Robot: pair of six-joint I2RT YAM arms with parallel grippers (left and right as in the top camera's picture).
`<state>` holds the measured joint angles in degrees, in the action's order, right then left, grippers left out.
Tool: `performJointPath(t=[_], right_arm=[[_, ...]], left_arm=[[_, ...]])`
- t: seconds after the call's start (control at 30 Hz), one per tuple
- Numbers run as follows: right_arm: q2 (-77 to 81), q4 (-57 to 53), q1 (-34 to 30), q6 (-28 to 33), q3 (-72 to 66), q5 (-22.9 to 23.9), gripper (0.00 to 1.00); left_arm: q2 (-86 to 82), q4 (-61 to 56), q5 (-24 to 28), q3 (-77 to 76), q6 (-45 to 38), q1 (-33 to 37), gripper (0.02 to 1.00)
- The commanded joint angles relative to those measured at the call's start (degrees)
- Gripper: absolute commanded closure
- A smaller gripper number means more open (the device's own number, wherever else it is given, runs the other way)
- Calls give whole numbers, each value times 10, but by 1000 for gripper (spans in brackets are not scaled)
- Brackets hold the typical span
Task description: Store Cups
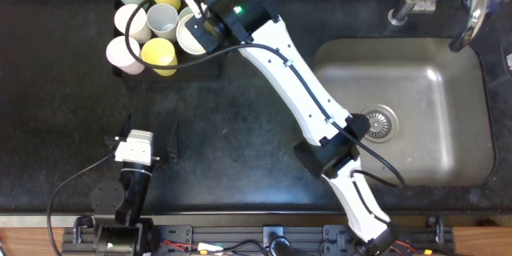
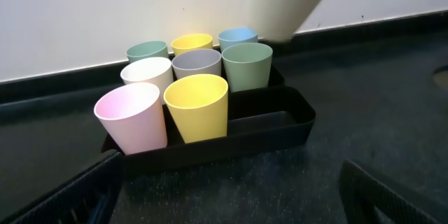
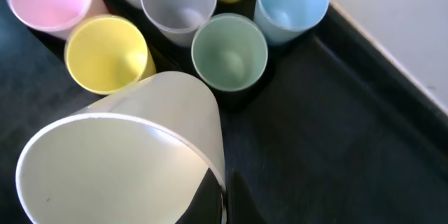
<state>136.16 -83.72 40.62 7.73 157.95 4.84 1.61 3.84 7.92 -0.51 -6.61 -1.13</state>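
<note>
Where the black table (image 1: 240, 128) meets the wall, one black tray (image 2: 280, 122) stands, well apart from the sink (image 1: 416, 112).

Contents of tray, upright, mouths up, eight cups:
- front row: pink cup (image 2: 133, 115), yellow cup (image 2: 198, 105);
- middle row: white cup (image 2: 147, 73), grey cup (image 2: 197, 63), green cup (image 2: 246, 63);
- back row: pale green cup (image 2: 147, 49), second yellow cup (image 2: 192, 42), blue cup (image 2: 238, 37).

By colour: two yellow, two green, one each of pink, white, grey and blue. A bare strip of tray floor shows beside the front yellow cup and the green cup.

Ninth item: cream cup (image 3: 119, 154), tilted, held by the right end effector (image 1: 194, 12) above the tray, near the green and blue cups and touching none of them.

Left end effector (image 2: 224, 199): fingers spread wide, holding nothing, low over the table and facing the tray from a distance.

Hard to make out: in the top view the right arm covers the green and blue cups. In the left wrist view the cream cup is cut off by the frame edge. The right end effector's fingers are mostly hidden behind that cup.
</note>
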Motion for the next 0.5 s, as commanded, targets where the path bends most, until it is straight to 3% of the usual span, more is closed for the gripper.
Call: performJointPath(t=[0.03, 0.5], right_arm=[[30, -8, 0, 7, 16, -7, 958], [64, -15, 0, 32, 15, -38, 956]], left_arm=[[-7, 2, 0, 0, -10, 0, 18], [-7, 2, 0, 0, -10, 0, 18]])
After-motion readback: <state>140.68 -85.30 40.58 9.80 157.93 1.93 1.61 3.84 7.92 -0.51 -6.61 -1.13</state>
